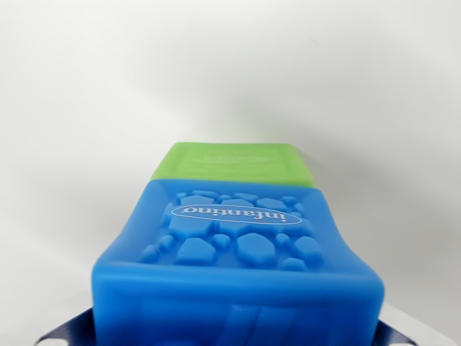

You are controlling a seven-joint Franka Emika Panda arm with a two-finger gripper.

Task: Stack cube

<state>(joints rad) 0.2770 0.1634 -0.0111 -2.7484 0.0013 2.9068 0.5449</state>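
From my remote station, the wrist view was filled by 1 blue cube [238, 267], its pebbled face stamped "infantino" turned toward the camera. Dark metal slivers showed at both lower corners, just beside the blue cube's flanks; I took them for parts of the gripper [238, 339], but the fingertips themselves were hidden, so I could not tell whether it was clamped on the block or let go of it. Beyond the blue cube's far edge, touching it in the picture, lay 1 green cube [234, 164] on a plain white surface [86, 108]; whether the blue cube sat on it or only in front of it, I could not say.

My worry from here was alignment. The green cube looked roughly centred behind the blue cube in the wrist view, but soft, rounded edges could let the blue cube tip or slide if it went down off-centre.
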